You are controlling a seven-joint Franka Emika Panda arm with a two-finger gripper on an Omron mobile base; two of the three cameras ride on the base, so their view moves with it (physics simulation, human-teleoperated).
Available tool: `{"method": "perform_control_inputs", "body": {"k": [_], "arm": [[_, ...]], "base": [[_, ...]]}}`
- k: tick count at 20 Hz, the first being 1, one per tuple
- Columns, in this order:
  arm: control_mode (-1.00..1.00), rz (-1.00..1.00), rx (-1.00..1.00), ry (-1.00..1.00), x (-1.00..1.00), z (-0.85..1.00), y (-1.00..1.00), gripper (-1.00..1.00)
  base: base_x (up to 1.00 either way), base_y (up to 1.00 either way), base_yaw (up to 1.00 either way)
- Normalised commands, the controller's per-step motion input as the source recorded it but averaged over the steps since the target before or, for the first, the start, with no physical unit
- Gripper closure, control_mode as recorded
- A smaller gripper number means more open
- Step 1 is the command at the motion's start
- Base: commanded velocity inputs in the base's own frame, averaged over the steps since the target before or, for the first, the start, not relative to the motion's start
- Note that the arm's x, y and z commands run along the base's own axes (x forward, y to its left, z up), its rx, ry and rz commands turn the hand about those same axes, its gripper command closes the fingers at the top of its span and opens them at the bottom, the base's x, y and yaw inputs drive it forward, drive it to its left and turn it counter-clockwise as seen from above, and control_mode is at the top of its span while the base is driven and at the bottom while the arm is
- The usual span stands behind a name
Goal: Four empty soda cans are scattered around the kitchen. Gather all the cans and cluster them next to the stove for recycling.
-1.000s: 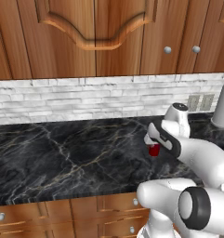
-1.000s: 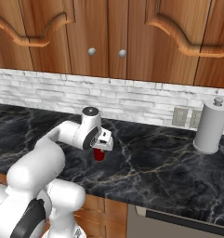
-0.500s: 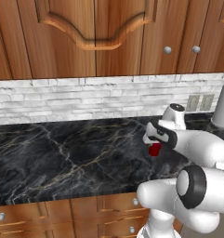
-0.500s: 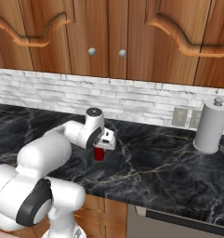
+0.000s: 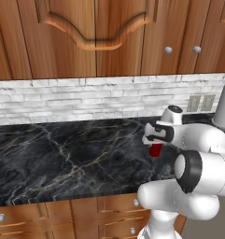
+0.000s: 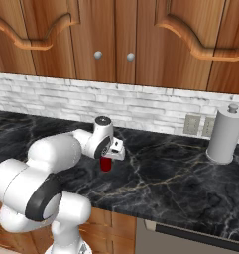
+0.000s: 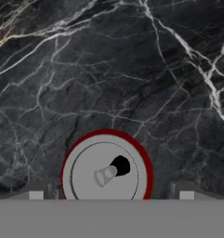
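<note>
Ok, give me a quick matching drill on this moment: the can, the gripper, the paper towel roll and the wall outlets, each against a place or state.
1 red soda can with silvery top
2 two-finger gripper
3 grey paper towel roll
4 twin wall outlets

a on the brick backsplash
b upright on the black marble counter, under the hand
c open, astride the can
d standing far right, by the wall

1-b, 2-c, 3-d, 4-a

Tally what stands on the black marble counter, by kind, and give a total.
Red soda can: 1, upright on the counter, under the gripper
Grey cylindrical canister with knob: 1, by the wall outlets
Total: 2
</note>
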Motion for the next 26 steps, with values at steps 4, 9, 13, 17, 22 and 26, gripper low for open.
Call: {"method": "perform_control_inputs", "body": {"k": [4,9,13,17,22,26], "arm": [[-1.00,0.00,0.00,0.00,0.10,-0.16,0.00,1.00],[-1.00,0.00,0.00,-0.01,-0.08,0.07,-0.05,1.00],[-1.00,0.00,0.02,-0.04,-0.46,0.35,0.00,1.00],[-1.00,0.01,0.03,-0.03,-0.63,0.64,0.01,1.00],[-1.00,0.01,0.00,-0.02,-0.51,0.45,0.17,1.00],[-1.00,0.00,-0.01,-0.08,-0.73,0.38,0.08,1.00]], "base": [[0.00,0.00,0.00],[0.00,0.00,0.00],[0.00,0.00,0.00],[0.00,0.00,0.00],[0.00,0.00,0.00],[0.00,0.00,0.00]]}}
